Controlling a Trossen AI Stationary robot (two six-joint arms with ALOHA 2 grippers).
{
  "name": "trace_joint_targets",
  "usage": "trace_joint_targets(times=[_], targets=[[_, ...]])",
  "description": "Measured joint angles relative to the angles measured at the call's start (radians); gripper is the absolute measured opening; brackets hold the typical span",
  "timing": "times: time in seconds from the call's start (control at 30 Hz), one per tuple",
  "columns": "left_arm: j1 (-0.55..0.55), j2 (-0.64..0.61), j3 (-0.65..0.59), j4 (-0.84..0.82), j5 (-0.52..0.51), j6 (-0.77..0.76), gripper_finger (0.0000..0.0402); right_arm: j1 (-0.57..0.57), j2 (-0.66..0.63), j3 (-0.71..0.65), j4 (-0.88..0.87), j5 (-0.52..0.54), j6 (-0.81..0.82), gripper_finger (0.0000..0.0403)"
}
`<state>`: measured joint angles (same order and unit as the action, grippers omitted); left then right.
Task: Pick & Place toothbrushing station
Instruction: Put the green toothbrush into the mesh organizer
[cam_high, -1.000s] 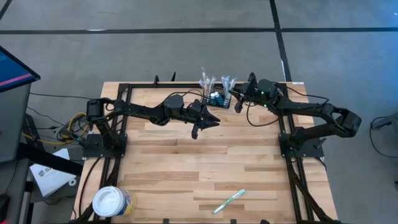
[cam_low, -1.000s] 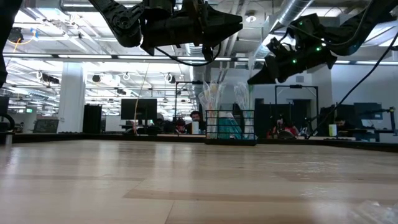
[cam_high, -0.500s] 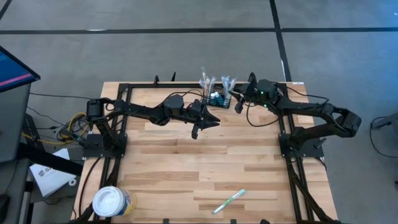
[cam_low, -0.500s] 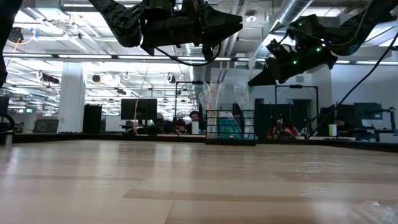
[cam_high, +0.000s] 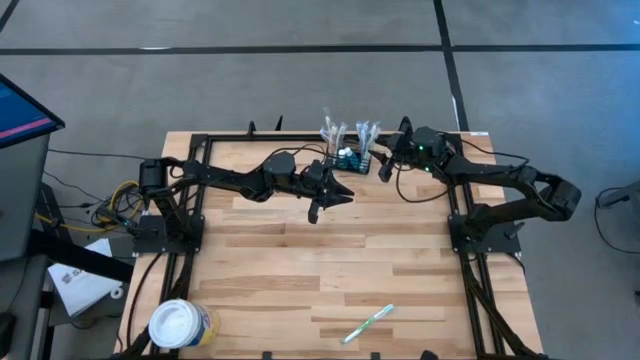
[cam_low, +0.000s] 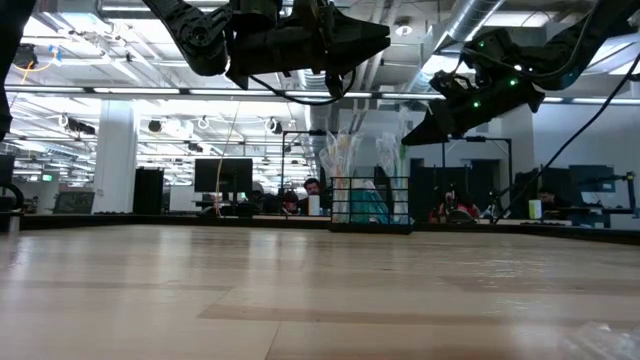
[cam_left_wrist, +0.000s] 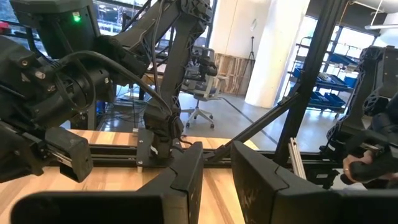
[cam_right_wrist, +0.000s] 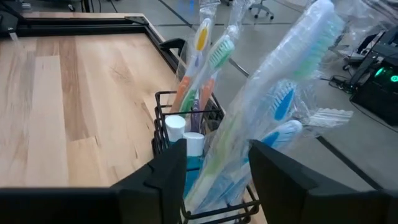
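The toothbrushing station (cam_high: 352, 160) is a small black wire caddy standing on its base near the table's far edge, right of the middle. It holds toothbrushes, some in clear wrappers (cam_right_wrist: 273, 93), and white-capped tubes (cam_right_wrist: 176, 127). My right gripper (cam_right_wrist: 217, 149) is open, just to the caddy's right (cam_high: 383, 170) and above its rim (cam_low: 408, 135). Its fingers stand on either side of the wrapped brushes. My left gripper (cam_high: 345, 195) hangs level above the table, on the near side of the caddy. A narrow gap (cam_left_wrist: 216, 152) shows between its fingers, with nothing in it. My right gripper comes at the wrapped toothbrushes (cam_right_wrist: 239, 155) from the table's right, slanting a little down, one finger on each side. I cannot tell whether a finger touches the wrapper. The brushes stand upright in the caddy (cam_right_wrist: 186, 94).
A loose toothbrush (cam_high: 368, 323) lies near the table's front edge, right of the middle. A round white tub (cam_high: 182, 325) stands at the front left corner. Black frame rails (cam_high: 200, 200) run along the table's sides. Bare wood lies between the caddy and the front edge.
My right gripper has opened beside the caddy, its outline in the low view spreading, while staying in place. The wrapped toothbrushes stay upright in the caddy.
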<state>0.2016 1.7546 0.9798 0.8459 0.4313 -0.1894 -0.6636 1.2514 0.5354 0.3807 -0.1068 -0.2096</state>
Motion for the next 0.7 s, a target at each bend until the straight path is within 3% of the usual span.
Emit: trace_joint_targets(times=[0.37,0.6,0.7], targets=[[0.000,0.000,0.000,0.000,0.000,-0.001,0.0077,0.000,0.000,0.000,0.000,0.051,0.000,0.0105],[0.000,0.000,0.000,0.000,0.000,-0.001,0.0077,0.009,0.000,0.000,-0.018,0.048,-0.006,0.0015],[0.000,0.000,0.000,0.000,0.000,-0.001,0.0077,0.009,0.000,0.000,-0.018,0.027,-0.003,0.0009]])
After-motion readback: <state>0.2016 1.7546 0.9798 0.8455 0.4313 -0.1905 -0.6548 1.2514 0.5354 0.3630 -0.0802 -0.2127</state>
